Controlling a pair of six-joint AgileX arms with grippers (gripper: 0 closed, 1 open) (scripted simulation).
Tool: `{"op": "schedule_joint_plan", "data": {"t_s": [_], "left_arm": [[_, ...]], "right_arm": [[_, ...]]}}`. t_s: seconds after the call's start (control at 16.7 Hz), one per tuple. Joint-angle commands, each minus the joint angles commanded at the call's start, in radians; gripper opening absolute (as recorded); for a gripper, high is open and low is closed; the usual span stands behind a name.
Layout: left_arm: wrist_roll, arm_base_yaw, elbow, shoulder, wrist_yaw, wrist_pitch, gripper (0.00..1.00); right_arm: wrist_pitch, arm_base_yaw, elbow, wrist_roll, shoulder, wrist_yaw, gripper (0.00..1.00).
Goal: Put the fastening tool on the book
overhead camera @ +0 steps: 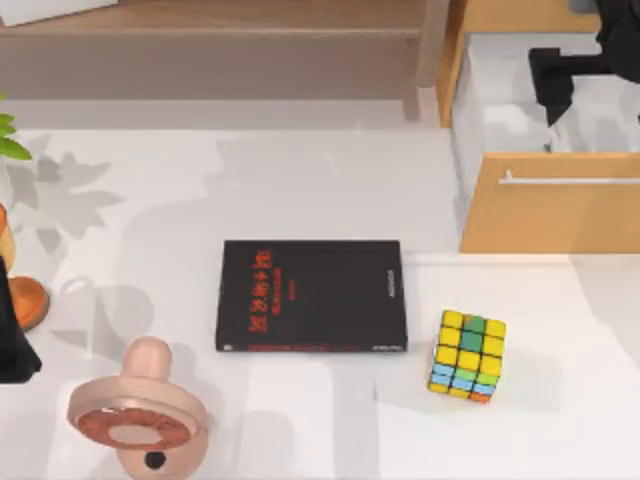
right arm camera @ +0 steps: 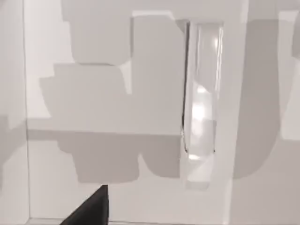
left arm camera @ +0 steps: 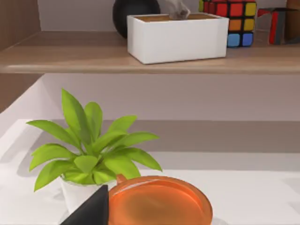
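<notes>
The black book (overhead camera: 311, 296) with red lettering lies flat in the middle of the table. The fastening tool (right arm camera: 201, 93), a slim silvery piece, lies on the white floor of the open drawer (overhead camera: 560, 215) at the back right. My right gripper (overhead camera: 562, 95) hangs over the inside of that drawer, above the tool and apart from it, open and holding nothing; one black fingertip (right arm camera: 91, 208) shows in the right wrist view. My left gripper (overhead camera: 15, 350) is parked at the table's left edge, open and holding nothing.
A multicoloured puzzle cube (overhead camera: 467, 355) stands right of the book. A pink round object (overhead camera: 140, 415) lies at the front left. A green plant (left arm camera: 93, 150) and an orange dish (left arm camera: 159, 201) sit by the left arm. A shelf behind holds a white box (left arm camera: 176, 37).
</notes>
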Motion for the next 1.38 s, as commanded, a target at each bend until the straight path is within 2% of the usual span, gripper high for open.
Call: {"op": "schedule_joint_plan", "data": {"t_s": [0.36,0.84,1.38], "left_arm": [[0.000,0.000,0.000,0.000,0.000,0.000,1.00],[0.000,0.000,0.000,0.000,0.000,0.000,1.00],[0.000,0.000,0.000,0.000,0.000,0.000,1.00]], "right_arm": [[-0.105,0.005,0.206,0.013,0.209,0.001,1.00],[-0.095,0.001,0.189,0.011,0.202,0.001,1.00],[0.006,0.008,0.078,0.014,0.196,0.003,1.00]]}}
